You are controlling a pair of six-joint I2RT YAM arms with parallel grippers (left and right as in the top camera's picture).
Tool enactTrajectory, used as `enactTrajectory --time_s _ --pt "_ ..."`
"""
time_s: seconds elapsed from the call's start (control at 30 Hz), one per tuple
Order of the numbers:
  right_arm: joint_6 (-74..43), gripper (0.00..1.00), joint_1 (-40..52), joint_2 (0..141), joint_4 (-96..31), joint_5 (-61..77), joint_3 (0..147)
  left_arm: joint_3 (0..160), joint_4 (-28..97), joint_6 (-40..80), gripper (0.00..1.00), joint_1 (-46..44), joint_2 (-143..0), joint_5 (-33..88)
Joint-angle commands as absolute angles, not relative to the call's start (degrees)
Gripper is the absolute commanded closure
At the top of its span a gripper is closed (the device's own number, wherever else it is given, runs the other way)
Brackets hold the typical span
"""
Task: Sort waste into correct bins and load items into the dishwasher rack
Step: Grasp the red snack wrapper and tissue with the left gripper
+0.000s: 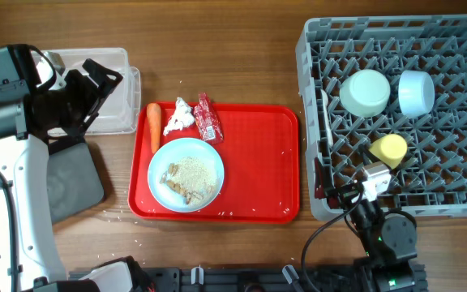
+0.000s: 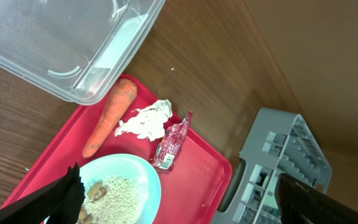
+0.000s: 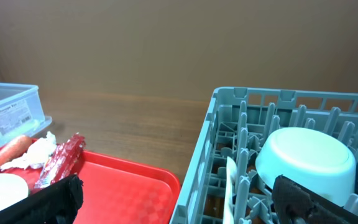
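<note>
Held left gripper (image 2: 179,180) empty, jaws wide apart, carrot (image 2: 109,117) and tissue (image 2: 145,121) just ahead between them, seemingly lining up a pick; parked right gripper (image 3: 176,186) likewise spread, dishwasher rack (image 3: 253,94) ahead toward its right finger.

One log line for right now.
left gripper: open, empty | right gripper: open, empty | rack: mint-green bowl, light-blue bowl, yellow cup | red tray: carrot, tissue, wrapper, plate of rice
</note>
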State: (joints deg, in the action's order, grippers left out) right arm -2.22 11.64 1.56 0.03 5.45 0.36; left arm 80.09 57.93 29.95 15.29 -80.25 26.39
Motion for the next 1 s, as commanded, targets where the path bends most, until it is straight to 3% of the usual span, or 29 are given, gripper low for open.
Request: enactTrajectory --time_s 0.0,0.23,0.43,0.57,0.73,0.83,0.97 --pt "-1.52 0.00 11.70 2.17 0.21 4.67 0.32 80.49 57.93 30.48 0.00 15.55 -79.88 26.24" --pt "-1.52 0.00 11.70 2.17 0.21 4.67 0.32 80.49 56.31 30.44 0.00 11.68 -80.36 31.94" --pt "-1.54 0.00 11.70 2.17 0.21 4.67 0.32 80.49 52.86 29.41 0.00 -13.26 -85.45 3.88" --pt "-1.52 0.00 11.70 2.17 0.23 4.67 0.32 80.49 44.49 29.41 0.00 -22.11 -88.99 2.04" --pt "-1.52 0.00 11.70 2.17 0.21 4.67 0.32 80.49 39.68 30.50 0.00 -25.67 -89.76 -1.72" --pt "-1.52 0.00 11.70 2.17 0.21 4.67 0.32 80.49 43.72 41.36 0.00 -25.61 -91.92 -8.64" --pt "-1.52 0.00 11.70 2.17 0.23 4.67 0.32 80.49 47.13 44.01 0.04 -26.46 -99.48 -8.21"
